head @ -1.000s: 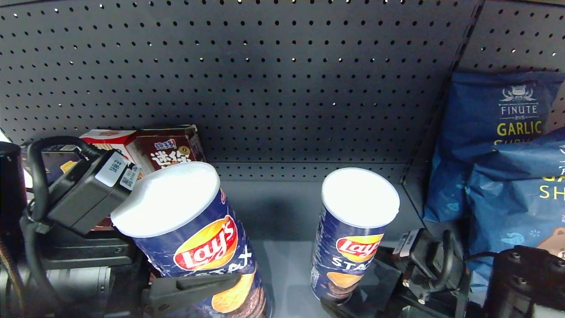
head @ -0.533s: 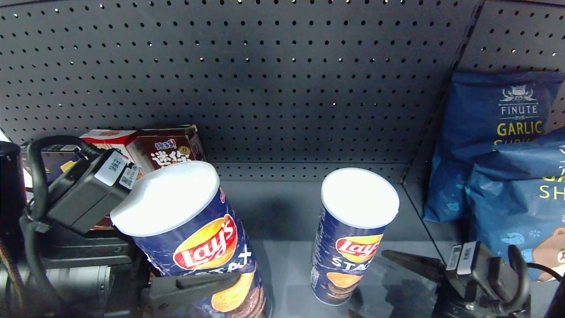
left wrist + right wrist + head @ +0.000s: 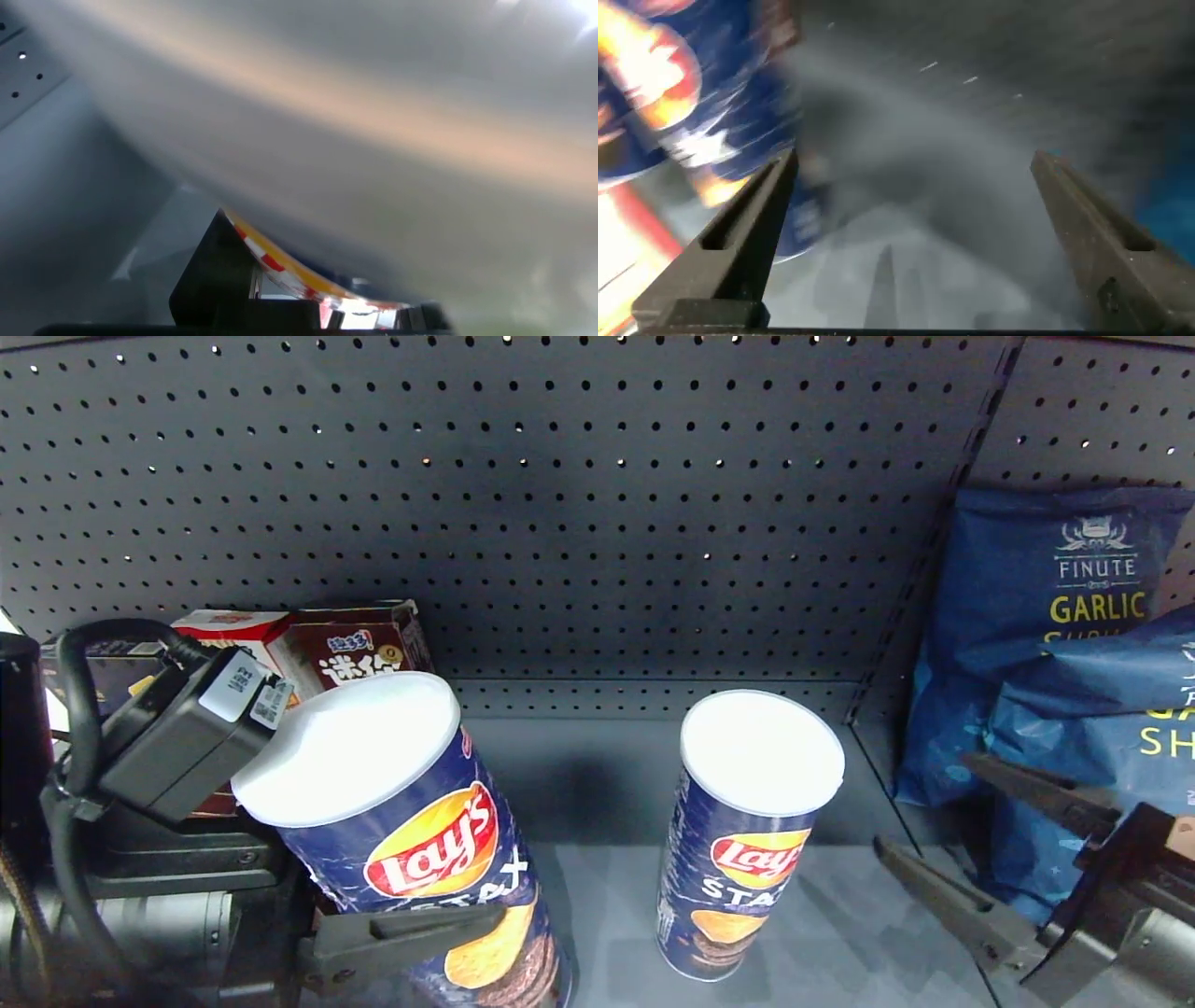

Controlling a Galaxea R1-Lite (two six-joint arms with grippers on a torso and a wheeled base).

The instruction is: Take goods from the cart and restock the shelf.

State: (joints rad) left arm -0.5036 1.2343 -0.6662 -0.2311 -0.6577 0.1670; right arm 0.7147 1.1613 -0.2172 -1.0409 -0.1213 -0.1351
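Right end effector (image 3: 924, 801) withdrew rightward; left end effector (image 3: 434, 910) grips tilted can (image 3: 425, 835).

Left hand (image 3: 420, 926) low at left, clamped on chip can (image 3: 373, 775), right hand (image 3: 920, 801) low at right, jaws wide apart

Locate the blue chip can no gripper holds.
Head view, right of centre: the white-lidded blue cylindrical can stands upright between the tilted can in the left gripper and the right gripper.

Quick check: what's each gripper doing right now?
Left gripper: closed on the near chip can.
Right gripper: open, holding nothing, beside the standing can.
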